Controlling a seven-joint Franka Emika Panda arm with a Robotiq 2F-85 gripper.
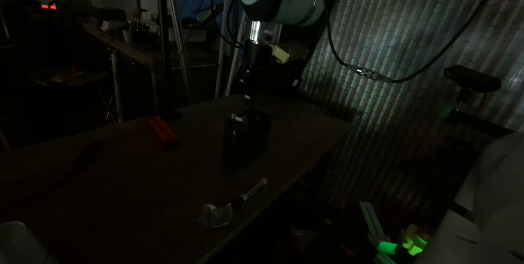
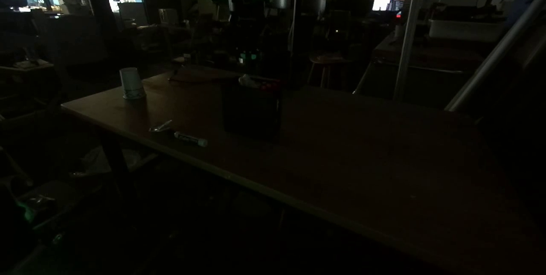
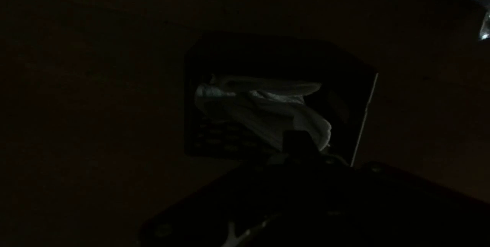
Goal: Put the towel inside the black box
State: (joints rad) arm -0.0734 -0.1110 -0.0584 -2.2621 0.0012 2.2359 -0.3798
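A robot gripper, its jaws together, hangs over the black box, the pale towel bunched inside below it (whether gripper and towel touch is lost in shadow).

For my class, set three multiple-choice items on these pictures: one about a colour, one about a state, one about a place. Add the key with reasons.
1. What colour is the oblong block on the brown wooden table?
A) Red
B) Green
C) White

2. How does the white dark-labelled marker rest?
A) Standing on end
B) Leaning at a slant
C) Lying flat

3. Where is the pale cloth towel?
A) Under the table
B) Inside the black rectangular box
C) On top of the block

Key:
1 A: an exterior view shows the block's red surface.
2 C: both exterior views show the marker lengthwise on the tabletop.
3 B: the wrist view shows the towel between the box's walls.
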